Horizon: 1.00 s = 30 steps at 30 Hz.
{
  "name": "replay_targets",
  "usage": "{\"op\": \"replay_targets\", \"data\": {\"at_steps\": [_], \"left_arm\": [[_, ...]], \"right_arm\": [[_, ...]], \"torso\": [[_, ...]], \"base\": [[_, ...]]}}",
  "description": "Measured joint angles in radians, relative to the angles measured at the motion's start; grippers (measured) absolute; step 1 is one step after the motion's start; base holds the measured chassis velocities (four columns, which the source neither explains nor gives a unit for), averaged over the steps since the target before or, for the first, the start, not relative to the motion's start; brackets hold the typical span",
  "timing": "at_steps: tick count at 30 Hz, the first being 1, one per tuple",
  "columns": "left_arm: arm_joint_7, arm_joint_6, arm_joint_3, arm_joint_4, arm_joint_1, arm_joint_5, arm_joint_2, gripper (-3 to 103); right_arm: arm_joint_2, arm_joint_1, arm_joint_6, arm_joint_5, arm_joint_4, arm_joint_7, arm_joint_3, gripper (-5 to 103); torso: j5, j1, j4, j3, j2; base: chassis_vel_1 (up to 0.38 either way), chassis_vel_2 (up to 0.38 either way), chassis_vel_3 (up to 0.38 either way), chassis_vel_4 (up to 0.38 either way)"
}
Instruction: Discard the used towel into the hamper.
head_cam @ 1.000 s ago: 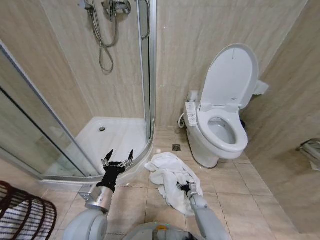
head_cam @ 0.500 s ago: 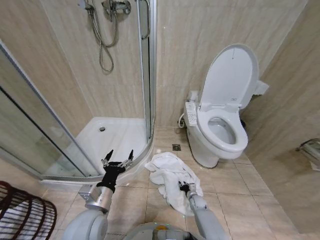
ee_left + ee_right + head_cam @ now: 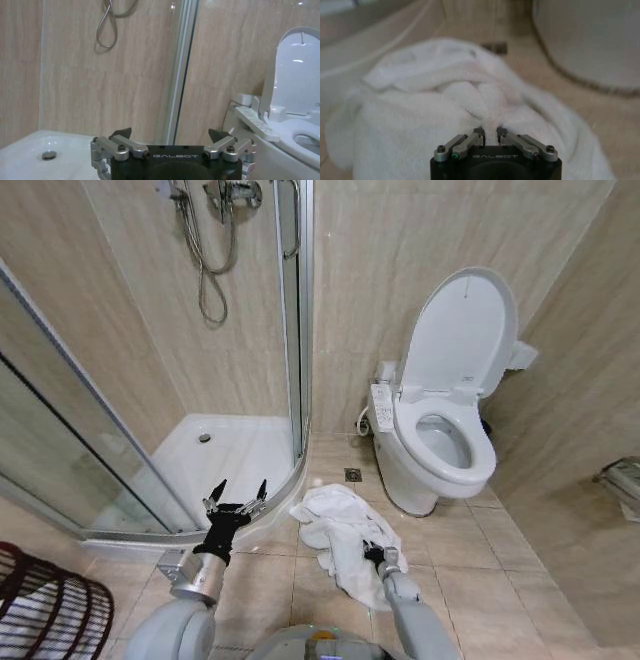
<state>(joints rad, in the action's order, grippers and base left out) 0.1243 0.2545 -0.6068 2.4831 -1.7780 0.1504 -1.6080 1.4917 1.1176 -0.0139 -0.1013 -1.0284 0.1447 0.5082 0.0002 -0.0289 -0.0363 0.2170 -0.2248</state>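
The right gripper (image 3: 490,135) is down on the towel (image 3: 340,532), its two fingers drawn nearly together with a ridge of white cloth pinched in the narrow gap between them. In the head view the right gripper (image 3: 374,554) sits at the near part of the heap. So the step in hand looks like the grasp itself: the hold is made, but the towel lies on the floor, not yet lifted.

The towel is thick white terry, soft and rumpled into loose folds, spread on the beige floor tiles (image 3: 470,570) between the curved lip of the shower tray (image 3: 240,455) and the base of the toilet (image 3: 440,445), whose lid stands up. Being limp, it will likely trail and sag when raised, so the next move calls for a high lift before any carry.

The hamper (image 3: 45,605), round, of dark reddish-brown open slats, stands at the floor's near left corner, well apart from the towel.

The left gripper (image 3: 234,502) hangs idle, spread wide and empty, over the edge of the shower tray.
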Motion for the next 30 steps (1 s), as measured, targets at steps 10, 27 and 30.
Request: {"op": "replay_targets", "data": {"at_steps": [10, 27, 30], "left_arm": [[0.000, 0.000, 0.000, 0.000, 0.000, 0.000, 0.000, 100], [0.000, 0.000, 0.000, 0.000, 0.000, 0.000, 0.000, 100], [0.000, 0.000, 0.000, 0.000, 0.000, 0.000, 0.000, 100]], "right_arm": [[-0.017, 0.162, 0.105, 0.016, -0.342, -0.013, 0.053, 13], [-0.128, 0.339, 0.100, -0.060, -1.110, -0.021, 0.107, 13], [-0.154, 0.325, 0.090, -0.090, -1.180, -0.030, 0.119, 13]], "torso": [[-0.0001, 0.000, 0.0002, 0.000, 0.000], [-0.0002, 0.000, 0.0001, 0.000, 0.000], [0.0000, 0.000, -0.0001, 0.000, 0.000]], "base": [[0.000, 0.000, 0.000, 0.000], [0.000, 0.000, 0.000, 0.000], [0.000, 0.000, 0.000, 0.000]]}}
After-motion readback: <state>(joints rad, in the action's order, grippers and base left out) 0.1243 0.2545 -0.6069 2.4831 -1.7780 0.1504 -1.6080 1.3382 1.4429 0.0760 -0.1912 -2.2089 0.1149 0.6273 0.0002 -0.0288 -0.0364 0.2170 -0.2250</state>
